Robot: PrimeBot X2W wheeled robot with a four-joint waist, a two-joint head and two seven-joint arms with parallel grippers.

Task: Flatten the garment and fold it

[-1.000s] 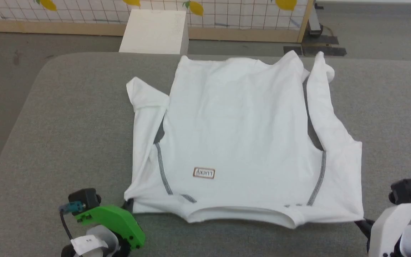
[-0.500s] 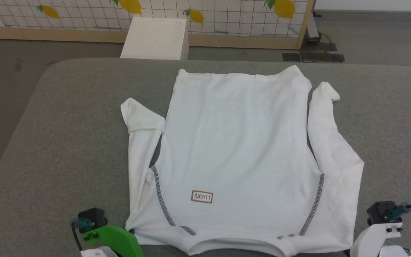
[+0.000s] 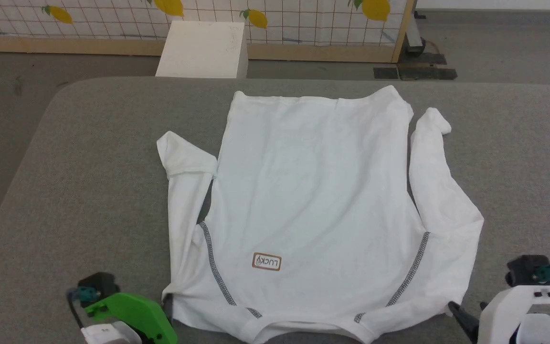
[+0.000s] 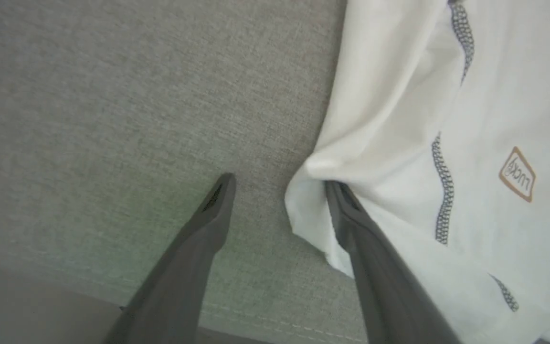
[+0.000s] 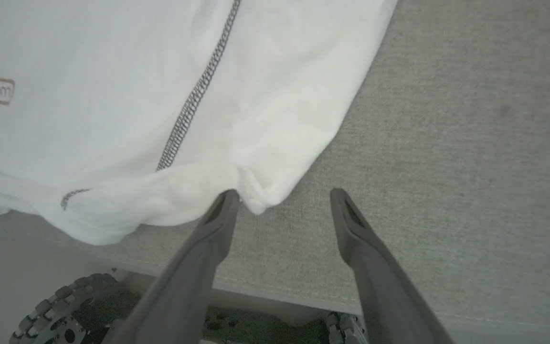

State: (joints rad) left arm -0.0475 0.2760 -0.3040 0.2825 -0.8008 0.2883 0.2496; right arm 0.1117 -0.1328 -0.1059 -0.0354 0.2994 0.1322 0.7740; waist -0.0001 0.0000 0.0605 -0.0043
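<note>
Since the frame a second ago, the cuff of the right sleeve [image 3: 439, 191] has dropped from level with the far hem to a position short of it, and the head view itself has shifted. Note that the garment [image 3: 313, 191] lies spread flat on the grey padded table [image 3: 89, 167], neckline at the near edge and hem at the far side. Its small brown label [image 3: 266, 261] reads upside down to you. Grey-black stitching [image 3: 210, 263] runs along both shoulder seams. Observe that the left sleeve [image 3: 184, 191] lies beside the body with its cuff end folded over, and the right sleeve lies alongside the body's other edge. Check the left gripper [image 4: 279, 184]: its fingers stand well apart, one over bare table, the other lying against the near left corner of the garment, with nothing clamped. Check the right gripper [image 5: 283, 192]: its fingers also stand well apart. One tip touches the garment's near right corner, a small point of cloth pokes into the gap, and the other tip is over bare table. Beyond the table's far edge, a white box [image 3: 201, 48] stands on the floor before a gridded panel [image 3: 303, 19] printed with lemons.
</note>
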